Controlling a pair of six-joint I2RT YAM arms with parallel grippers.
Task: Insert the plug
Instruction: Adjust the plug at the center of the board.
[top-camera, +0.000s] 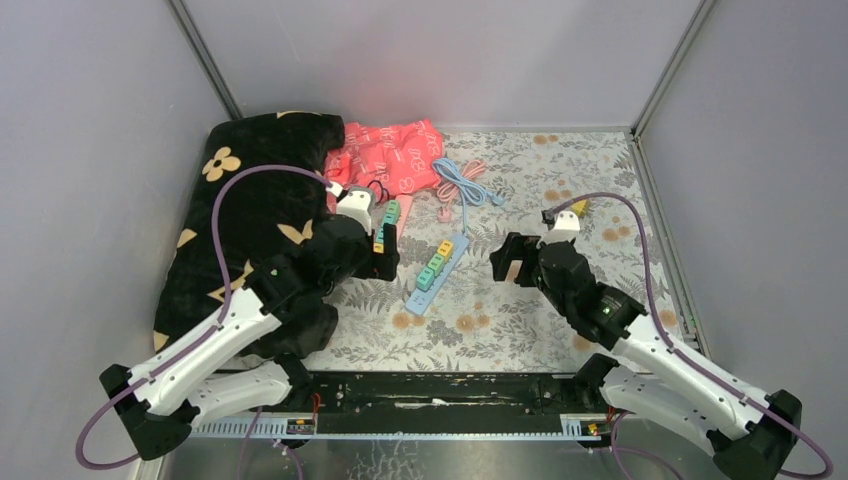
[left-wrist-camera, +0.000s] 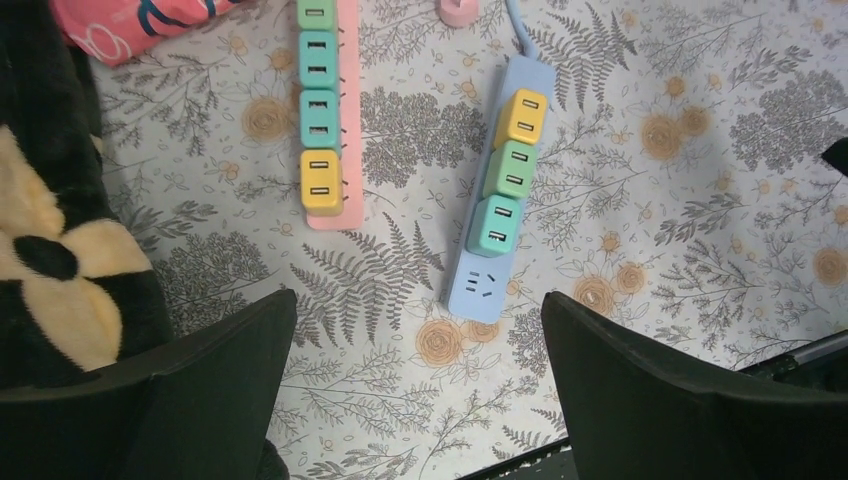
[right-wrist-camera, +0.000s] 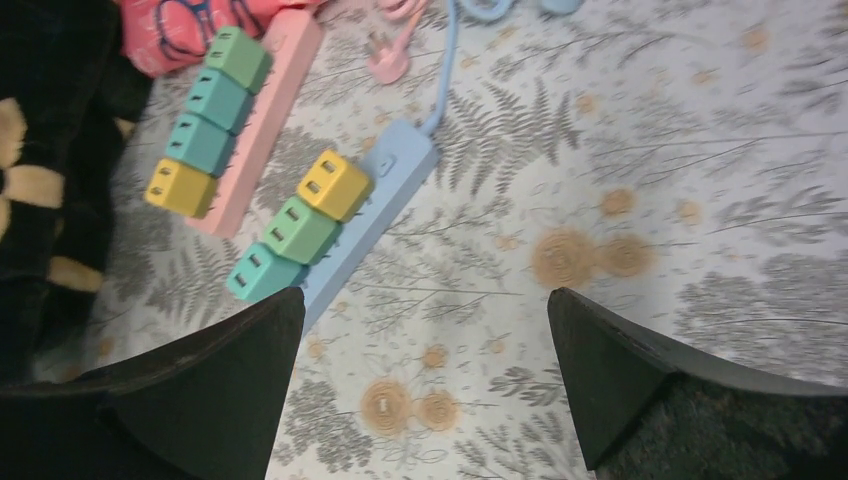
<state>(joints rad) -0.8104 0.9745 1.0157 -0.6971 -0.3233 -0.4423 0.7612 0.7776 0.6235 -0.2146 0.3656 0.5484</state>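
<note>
A: Claw states, quick.
B: The left claw (left-wrist-camera: 418, 310) is spread wide with nothing in it. The right claw (right-wrist-camera: 425, 295) is the same, wide and empty. Both hang over the bench (top-camera: 520, 325), touching nothing.

A: Where's the plug?
B: I can't tell for sure which one is meant. A pink mains plug (right-wrist-camera: 386, 66) lies loose just beyond the far end of the blue strip (left-wrist-camera: 528, 75), beside the blue cable (right-wrist-camera: 447, 60). There's also a small yellow piece (top-camera: 580, 208), well apart on the right, too small to identify.

A: Target?
B: The blue strip lies diagonally mid-bench. It has three cubes seated: yellow cube (left-wrist-camera: 522, 117), green cube (left-wrist-camera: 510, 168), teal cube (left-wrist-camera: 495, 224). That leaves one free socket (left-wrist-camera: 485, 285) at its near end. The pink strip (left-wrist-camera: 348, 120) lies near it on the left, not touching, with four cubes in a row at its near end.

A: Why are the arms placed like that?
B: My read is that each claw flanks the blue strip, one per side, so both wrist views cover it. The jaws are wide because no pick has been made. The right claw is on the side of the yellow piece, so it probably does the fetching, and the left could steady the strip.

A: Progress?
B: Early. Nothing is gripped and the socket is unfilled.

A: Risks?
B: The strip lies free on the bench, so a push could slide it. The cables near the pink mains plug may drag.
</note>
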